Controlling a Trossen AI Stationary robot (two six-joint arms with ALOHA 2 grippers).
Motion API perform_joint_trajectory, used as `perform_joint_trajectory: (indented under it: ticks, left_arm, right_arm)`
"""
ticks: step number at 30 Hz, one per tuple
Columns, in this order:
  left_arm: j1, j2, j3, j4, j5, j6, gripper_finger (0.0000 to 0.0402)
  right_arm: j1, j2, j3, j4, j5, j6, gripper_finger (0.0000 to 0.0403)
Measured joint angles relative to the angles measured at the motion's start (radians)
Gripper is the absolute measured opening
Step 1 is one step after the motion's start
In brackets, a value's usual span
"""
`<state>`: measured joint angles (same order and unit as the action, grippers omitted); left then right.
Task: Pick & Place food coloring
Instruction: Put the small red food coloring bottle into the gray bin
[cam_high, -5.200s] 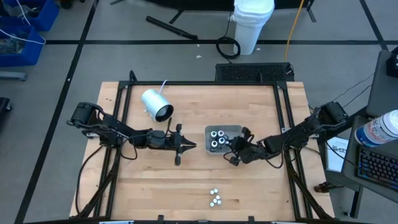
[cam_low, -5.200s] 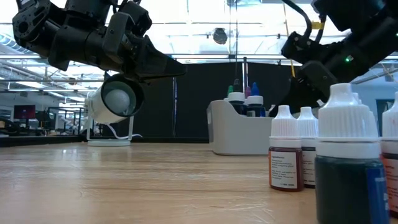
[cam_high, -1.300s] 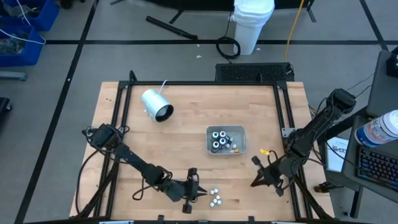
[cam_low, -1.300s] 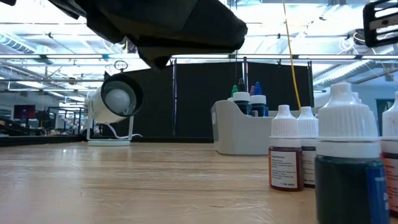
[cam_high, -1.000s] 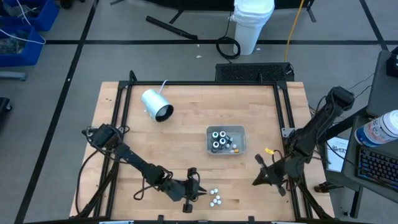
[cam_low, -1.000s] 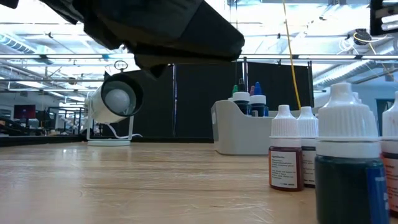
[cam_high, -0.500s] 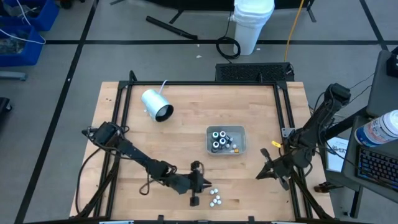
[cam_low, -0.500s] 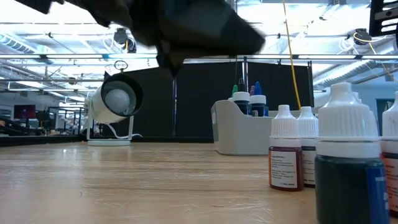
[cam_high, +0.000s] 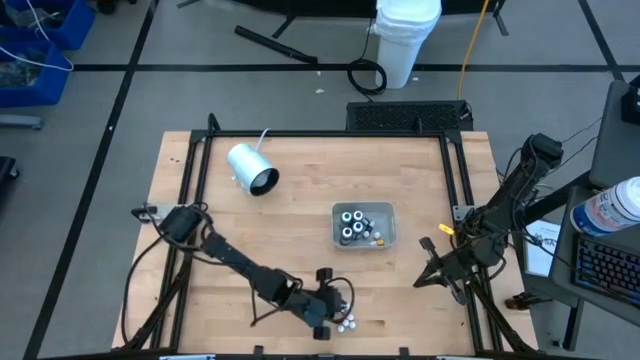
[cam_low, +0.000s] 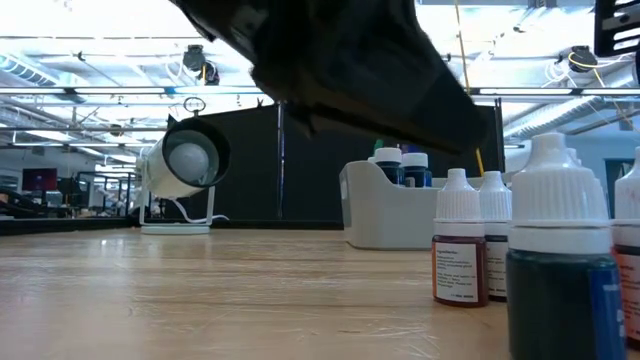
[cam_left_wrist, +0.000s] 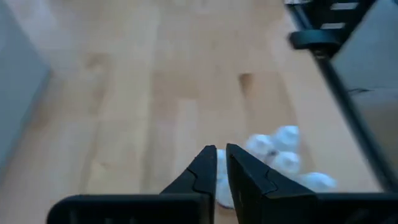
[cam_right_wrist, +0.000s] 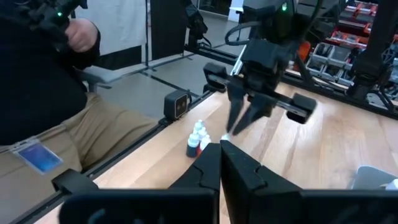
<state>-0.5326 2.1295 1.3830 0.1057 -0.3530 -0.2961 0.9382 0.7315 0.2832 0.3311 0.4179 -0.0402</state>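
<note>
A few loose food coloring bottles (cam_high: 347, 322) with white caps stand on the wood near the table's near edge; they also show in the low view (cam_low: 459, 240). My left gripper (cam_high: 340, 303) hangs just over them, its fingers (cam_left_wrist: 205, 168) closed to a narrow slit. A white cap (cam_left_wrist: 273, 149) shows right past the tips. More bottles stand in the grey tray (cam_high: 337, 226). My right gripper (cam_high: 423, 277) is shut and holds nothing, at the table's right edge. My left gripper slants down at the cluster of loose bottles (cam_right_wrist: 198, 140) from the table's left. One white cap (cam_left_wrist: 219, 183) shows through the slit between its fingers. I cannot tell whether the fingers touch it.
A white cylinder (cam_high: 250, 167) with a dark mouth lies at the far left of the table. Black frame rails (cam_high: 195, 200) run along the table's sides. A seated person (cam_right_wrist: 56, 118) is beyond the table's near edge.
My left gripper has travelled toward the table's near edge, up to the loose bottles, tipping as it went. My right gripper has drawn back a little toward the right edge. The bottles stand as before.
</note>
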Motion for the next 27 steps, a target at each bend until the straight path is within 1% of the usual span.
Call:
perform_joint_trajectory:
  ticks: [3,9,12,15,19,22,27]
  left_arm:
    - [-0.007,0.000,0.000,-0.012,0.037,-0.011,0.0068]
    - [-0.013,0.000,0.000,-0.003,0.038,0.030,0.0142]
    - [-0.008,0.000,0.000,-0.038,0.038,0.015,0.0174]
    - [-0.004,0.000,0.000,-0.078,0.038,-0.021,0.0196]
    - [-0.004,0.004,0.000,-0.082,0.038,-0.029,0.0208]
    - [-0.005,0.013,0.000,-0.086,0.051,-0.026,0.0208]
    - [0.000,0.053,-0.001,-0.040,0.074,-0.024,0.0200]
  right_arm:
    - [0.000,0.000,0.000,-0.002,0.000,0.000,0.0000]
    - [0.000,0.000,0.000,-0.004,0.000,-0.001,0.0000]
    - [0.000,0.000,0.000,-0.004,0.000,-0.001,0.0000]
    - [0.000,0.000,0.000,-0.003,0.000,-0.001,0.0000]
    - [0.000,0.000,0.000,-0.003,0.000,0.001,0.0000]
    - [0.000,0.000,0.000,-0.004,0.000,0.001,0.0000]
    - [0.000,0.000,0.001,-0.003,0.000,-0.002,0.0000]
